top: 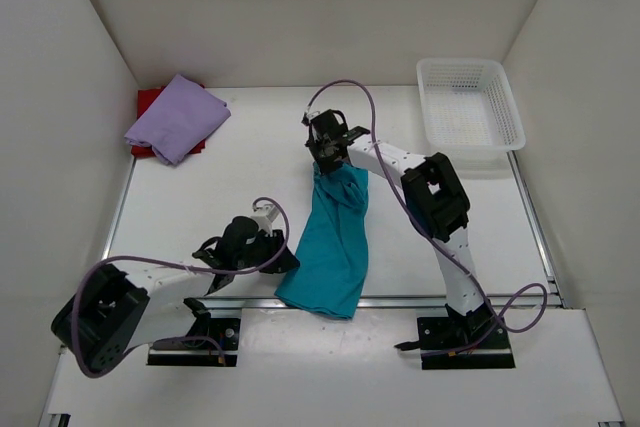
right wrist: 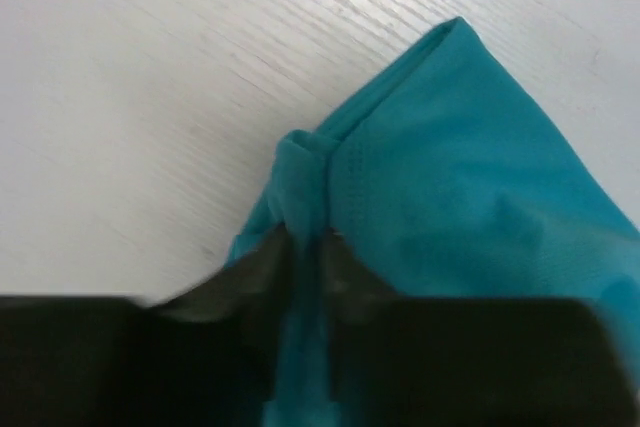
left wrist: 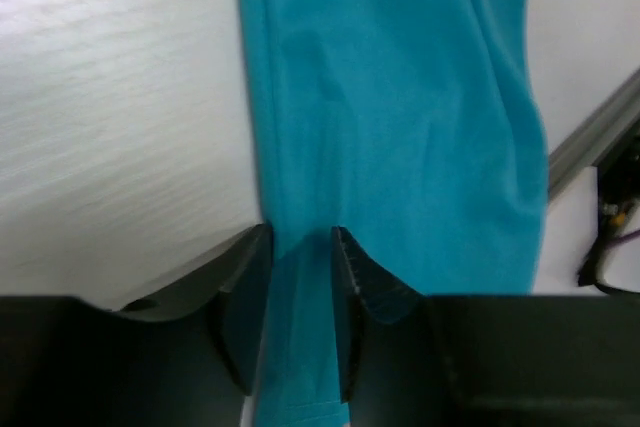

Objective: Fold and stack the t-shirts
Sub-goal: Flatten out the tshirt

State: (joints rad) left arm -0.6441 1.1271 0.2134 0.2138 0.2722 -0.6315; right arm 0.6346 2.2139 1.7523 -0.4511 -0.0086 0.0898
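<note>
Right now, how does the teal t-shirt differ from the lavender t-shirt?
The teal t-shirt is stretched long and central; the lavender t-shirt lies folded in the far left corner. The left gripper is closing on the teal t-shirt and the right gripper is shut on it; nothing holds the lavender t-shirt. The lavender t-shirt rests on a red t-shirt; the teal t-shirt lies alone. Both are plain.
</note>
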